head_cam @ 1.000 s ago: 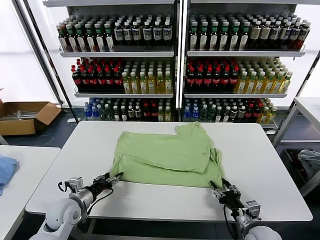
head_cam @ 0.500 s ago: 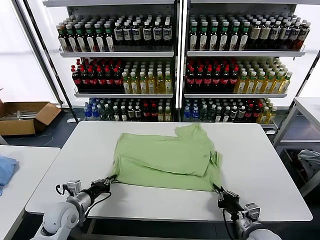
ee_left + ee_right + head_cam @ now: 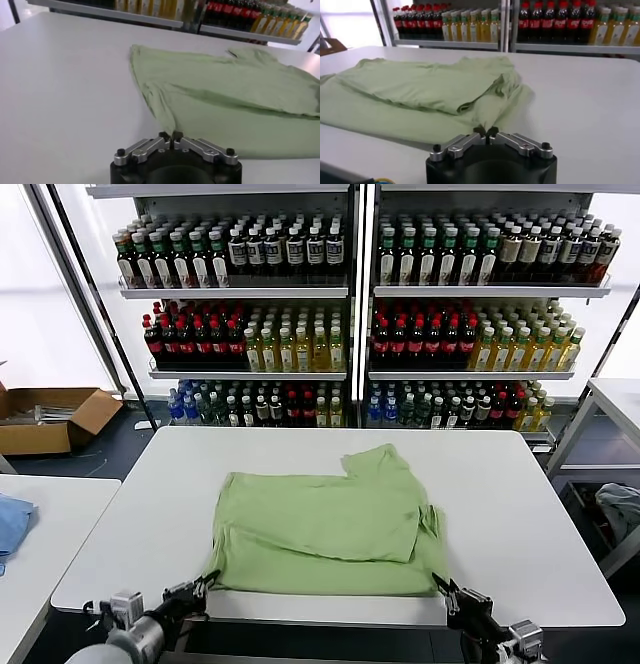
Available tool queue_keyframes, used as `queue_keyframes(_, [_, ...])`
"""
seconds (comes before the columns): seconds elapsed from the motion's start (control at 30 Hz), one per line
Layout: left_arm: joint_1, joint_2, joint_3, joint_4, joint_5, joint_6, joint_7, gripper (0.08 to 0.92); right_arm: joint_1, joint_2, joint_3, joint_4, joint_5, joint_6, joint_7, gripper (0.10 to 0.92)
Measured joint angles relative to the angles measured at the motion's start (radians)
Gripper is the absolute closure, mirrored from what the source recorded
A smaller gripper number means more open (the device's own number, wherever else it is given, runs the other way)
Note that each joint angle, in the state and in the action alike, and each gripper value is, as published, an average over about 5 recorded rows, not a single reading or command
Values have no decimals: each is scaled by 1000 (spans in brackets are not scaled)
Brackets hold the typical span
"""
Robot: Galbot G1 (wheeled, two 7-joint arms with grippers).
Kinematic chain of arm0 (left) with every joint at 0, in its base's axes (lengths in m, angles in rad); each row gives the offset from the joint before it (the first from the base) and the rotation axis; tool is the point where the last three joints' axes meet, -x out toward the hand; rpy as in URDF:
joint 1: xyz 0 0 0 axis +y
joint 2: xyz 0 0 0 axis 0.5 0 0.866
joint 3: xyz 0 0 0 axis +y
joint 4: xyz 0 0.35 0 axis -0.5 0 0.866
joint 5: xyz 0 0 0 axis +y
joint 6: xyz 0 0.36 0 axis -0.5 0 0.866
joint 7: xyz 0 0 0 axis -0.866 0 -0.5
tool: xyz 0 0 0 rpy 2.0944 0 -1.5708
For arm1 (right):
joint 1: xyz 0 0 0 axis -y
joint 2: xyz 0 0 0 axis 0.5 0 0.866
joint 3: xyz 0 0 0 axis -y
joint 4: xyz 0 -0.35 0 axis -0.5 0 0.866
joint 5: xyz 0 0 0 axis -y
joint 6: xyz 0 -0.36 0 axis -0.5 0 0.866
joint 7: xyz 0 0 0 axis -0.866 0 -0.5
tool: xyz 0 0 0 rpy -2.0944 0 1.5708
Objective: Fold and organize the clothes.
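Head view: the light green short-sleeved polo shirt [image 3: 325,529] is seen lying partly folded on the white bench [image 3: 540,514], its near hem corners pinched by the left gripper [image 3: 205,581] and the right gripper [image 3: 444,587] at the bench's front edge. Should the pull be uneven, the folded layers could be skewed.

Left wrist view: the fingers [image 3: 165,136] are closed together on a thin corner of cloth, with the shirt spread just beyond them. So slight a hold could be lost.

Right wrist view: the fingers [image 3: 492,133] are likewise shut on the hem, the stacked folds lying beyond; these could be dragged apart.
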Motion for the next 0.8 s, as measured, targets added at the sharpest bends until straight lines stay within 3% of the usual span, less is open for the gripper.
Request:
queue_keyframes(0.13, [80, -18, -33, -61, 18, 2, -9, 876, -26, -5, 6, 31, -5, 6, 14, 769])
queue_keyframes(0.37, [131, -36, -84, -129, 42, 2, -10, 684, -20, -30, 43, 55, 22, 41, 11, 570])
queue_keyframes(0.63, [102, -9, -145, -134, 43, 1, 9, 450, 128, -65, 62, 12, 97, 47, -35, 319])
queue_keyframes(0.8, [39, 37, -151, -100, 21, -1, 26, 302, 311, -57, 22, -97, 107, 24, -72, 218])
